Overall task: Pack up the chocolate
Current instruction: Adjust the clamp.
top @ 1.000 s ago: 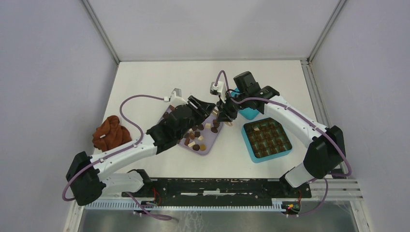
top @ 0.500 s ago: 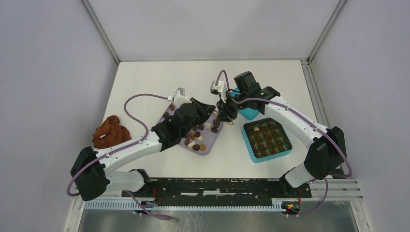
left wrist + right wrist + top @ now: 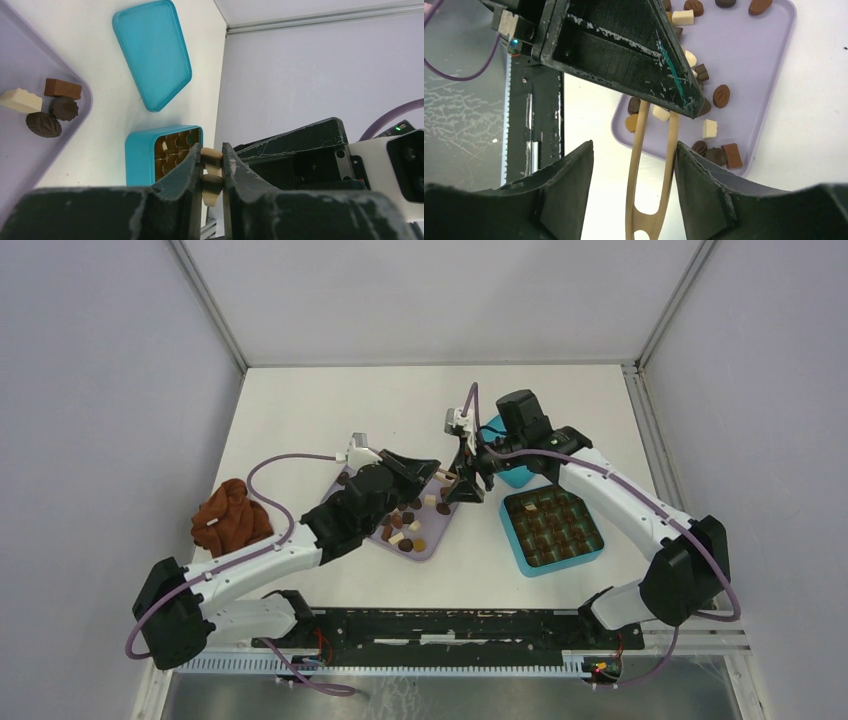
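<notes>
1. Clamping a pair of tan tongs (image 3: 211,186), the left gripper (image 3: 212,150) has its jaws drawn narrow, with both limbs of the tongs pinched between them.
2. The right gripper (image 3: 634,145) stands wide. Its two fingers (image 3: 569,190) flank the looped end of the tongs, with a gap showing on either side.
3. In the top view the two grippers meet nose to nose above the far right corner of the lilac tray (image 3: 425,552).
4. Most of the loose chocolate (image 3: 410,525) lies scattered on that tray: dark brown, mid brown and cream-white pieces, some round, some oval and some rectangular.
5. One more piece sits in a cell of the teal box (image 3: 515,540), which rests on the desk (image 3: 330,410) just right of the tray and apart from it.
6. The teal lid (image 3: 152,52) lies flat on the desk beyond the box, partly hidden by the right arm in the top view.
7. A rust-brown cloth (image 3: 230,515) lies bunched near the left edge of the desk, well apart from the tray.
8. Whether the tips of the tongs hold any piece cannot be told, because the left gripper's finger covers them in the right wrist view.
</notes>
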Available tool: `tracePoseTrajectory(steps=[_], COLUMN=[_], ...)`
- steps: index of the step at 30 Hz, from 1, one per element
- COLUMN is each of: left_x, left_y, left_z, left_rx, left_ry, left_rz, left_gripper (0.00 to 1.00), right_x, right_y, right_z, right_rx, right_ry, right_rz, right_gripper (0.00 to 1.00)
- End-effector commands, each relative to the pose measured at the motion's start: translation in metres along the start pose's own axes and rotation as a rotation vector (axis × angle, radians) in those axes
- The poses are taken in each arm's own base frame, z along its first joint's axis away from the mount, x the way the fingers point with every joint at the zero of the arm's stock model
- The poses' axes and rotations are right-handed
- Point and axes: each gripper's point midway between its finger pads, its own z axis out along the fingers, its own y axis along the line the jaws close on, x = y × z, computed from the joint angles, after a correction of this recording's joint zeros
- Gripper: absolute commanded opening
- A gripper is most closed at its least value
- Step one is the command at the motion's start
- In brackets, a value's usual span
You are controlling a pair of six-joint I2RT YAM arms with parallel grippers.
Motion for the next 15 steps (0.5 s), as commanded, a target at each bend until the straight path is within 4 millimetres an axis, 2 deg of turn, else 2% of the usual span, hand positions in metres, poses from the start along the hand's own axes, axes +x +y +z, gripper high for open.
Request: tracePoseTrajectory(steps=[1, 8, 15], left_x=[-0.0092, -0.0051, -0.0034], left_y=[-0.0268, -0.0288, -0.0291], left_z=[-0.0092, -0.0082, -0.0076], left_rx=[0.090, 0.100, 0.103], left_ry=[-0.020, 0.000, 0.006], left_rz=[-0.120, -0.136, -0.154], left_gripper=[0.02, 0.02, 0.02], right_x=[-0.0231, -0.0316, -0.0283], right_y=[0.0111, 0.0076, 0.0023], right_z=[-0.0060, -0.0068, -0.0069], right_rx=[-0.043, 0.002, 0.033], right_ry=[-0.109, -0.176, -0.162], right_rz=[-0.013, -0.018, -0.042], right_gripper=[0.65, 0.61, 0.47])
